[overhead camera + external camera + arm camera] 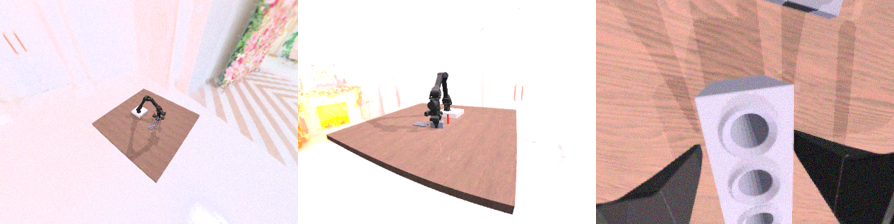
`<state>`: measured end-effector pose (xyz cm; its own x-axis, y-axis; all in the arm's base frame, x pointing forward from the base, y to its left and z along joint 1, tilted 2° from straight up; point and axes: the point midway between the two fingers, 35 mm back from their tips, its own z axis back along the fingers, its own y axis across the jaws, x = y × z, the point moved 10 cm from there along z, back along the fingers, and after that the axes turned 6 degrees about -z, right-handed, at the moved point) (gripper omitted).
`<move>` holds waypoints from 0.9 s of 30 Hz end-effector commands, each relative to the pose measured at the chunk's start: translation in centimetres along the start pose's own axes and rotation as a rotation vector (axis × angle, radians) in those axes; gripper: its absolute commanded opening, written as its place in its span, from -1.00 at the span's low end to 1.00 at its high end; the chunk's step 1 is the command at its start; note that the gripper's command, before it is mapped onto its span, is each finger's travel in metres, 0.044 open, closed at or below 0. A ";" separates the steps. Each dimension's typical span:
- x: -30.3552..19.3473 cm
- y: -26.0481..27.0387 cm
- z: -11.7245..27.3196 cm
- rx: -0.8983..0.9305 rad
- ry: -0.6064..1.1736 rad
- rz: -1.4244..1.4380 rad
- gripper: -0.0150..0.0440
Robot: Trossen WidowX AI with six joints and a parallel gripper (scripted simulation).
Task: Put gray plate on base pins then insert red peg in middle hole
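Observation:
The gray plate (785,110) (440,125) is a block with three round holes and rests on the table. My gripper (746,142) is open around its sides: the left fingertip stands a small gap from it, and the right fingertip is at or very near its right side. The base (420,124) (152,126) lies flat a short way from the plate; only its edge (830,8) shows at the top of the wrist view, and its pins are not clear. The red peg (448,119) stands upright on the plate's other side and is out of the wrist view.
The brown wooden table (175,125) (476,143) carries everything. The arm's white mount (141,113) (457,113) stands behind the peg in the exterior view. Shadows of the arm and fingers fall across the wood.

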<state>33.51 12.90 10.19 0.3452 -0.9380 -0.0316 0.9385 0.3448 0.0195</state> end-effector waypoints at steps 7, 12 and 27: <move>0.0 0.0 -0.1 -0.002 -0.005 -0.003 -0.14; 0.0 0.0 -0.1 -0.002 -0.005 -0.003 -0.25; -0.1 0.3 2.8 -0.001 -0.005 -0.003 -0.49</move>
<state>33.57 12.92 11.59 0.3443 -0.9383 -0.0315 0.9388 0.3443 0.0057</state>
